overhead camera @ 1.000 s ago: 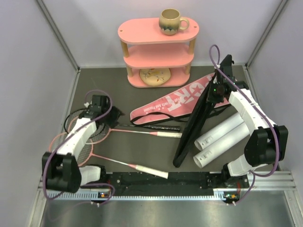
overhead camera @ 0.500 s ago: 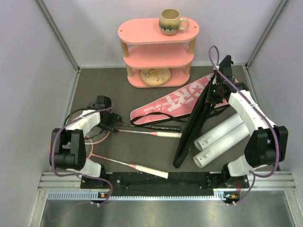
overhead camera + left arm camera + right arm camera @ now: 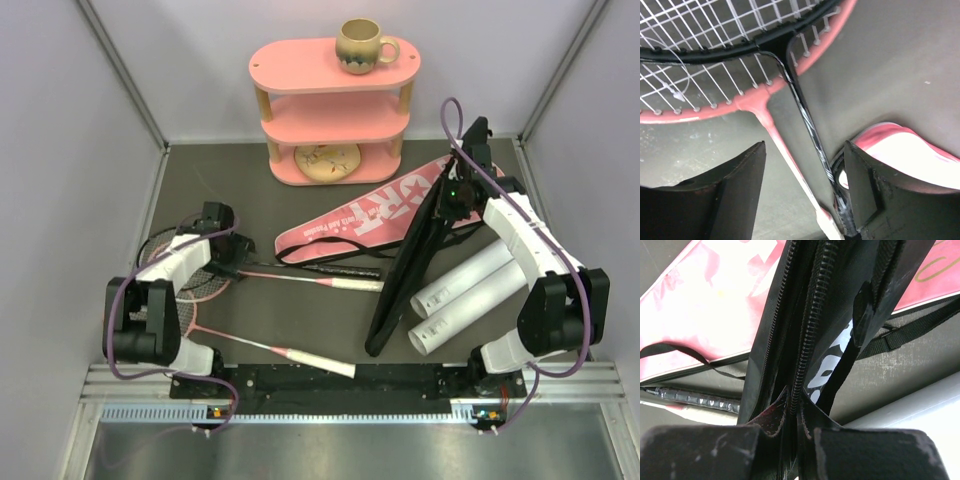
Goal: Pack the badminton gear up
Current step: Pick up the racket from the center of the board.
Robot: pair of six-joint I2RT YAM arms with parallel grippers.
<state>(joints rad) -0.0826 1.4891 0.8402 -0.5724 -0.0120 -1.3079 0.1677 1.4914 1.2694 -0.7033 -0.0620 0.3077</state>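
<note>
My left gripper (image 3: 805,192) is open, low over the table, in the top view (image 3: 226,264) at the racket throats. Both the black racket's shaft (image 3: 804,117) and the pink racket's shaft (image 3: 771,127) run between its fingers; the black one lies close to the right finger (image 3: 862,180). A second pink racket (image 3: 262,347) lies nearer the front. My right gripper (image 3: 795,427) is shut on the zipper edge of the black bag (image 3: 840,285), holding it up on edge (image 3: 410,262). The pink bag (image 3: 368,212) lies flat behind it. Two white tubes (image 3: 470,290) lie at the right.
The pink three-tier shelf (image 3: 335,100) stands at the back with a beige mug (image 3: 360,45) on top and a round flat item (image 3: 328,160) on its lowest tier. Grey walls close in the left, right and back. The pink bag's tip (image 3: 900,150) lies right beside my left gripper.
The left arm has folded at the elbow and brought its gripper down and right onto the racket shafts. The right arm and black bag have not moved.
</note>
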